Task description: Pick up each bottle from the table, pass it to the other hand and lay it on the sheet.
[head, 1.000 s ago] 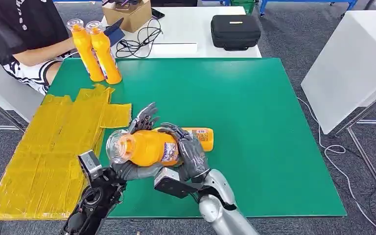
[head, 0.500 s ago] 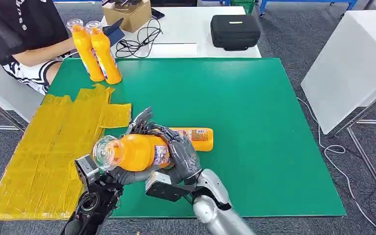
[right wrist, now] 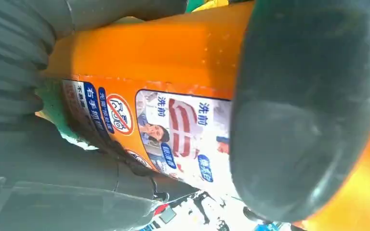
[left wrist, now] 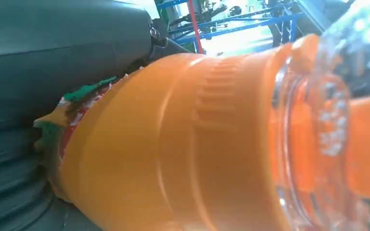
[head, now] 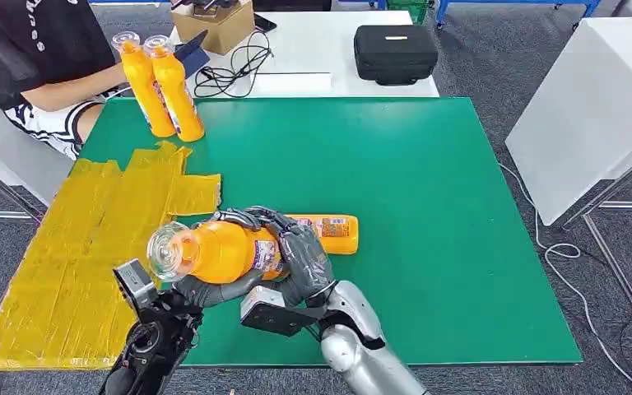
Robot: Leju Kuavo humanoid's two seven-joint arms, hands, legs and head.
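The bottle [head: 222, 251] has moved left and slightly toward the robot since a second ago; its clear cap [head: 167, 249], earlier over the green mat [head: 428, 206], now hangs near the edge of the yellow sheet [head: 74, 247]; the bottle lies on its side in the air, cap pointing left toward the sheet. Both hands have travelled with it; the left hand's fingers, spread up behind the bottle a second ago, now curl over its far side; the left hand [head: 206, 288] cups the bottle from below, its fingers curled against the body; the right hand [head: 300, 255] wraps over the labelled base end, fingers closed on it. So both hands grip the same bottle.

A second bottle [head: 329, 232] lies flat on the mat just behind the right hand, in the same spot as before; two bottles [head: 160, 86] stand upright together at the mat's far left corner, unchanged, beside a seated person [head: 33, 58].

The label in the right wrist view [right wrist: 173, 134] carries Chinese characters, among them 洗前, a red crossed-out circle, and a small picture with red and white stripes; the finer print is too small to read. The left wrist view shows the orange shoulder [left wrist: 183, 144] and clear cap at close range; no brand name is legible.
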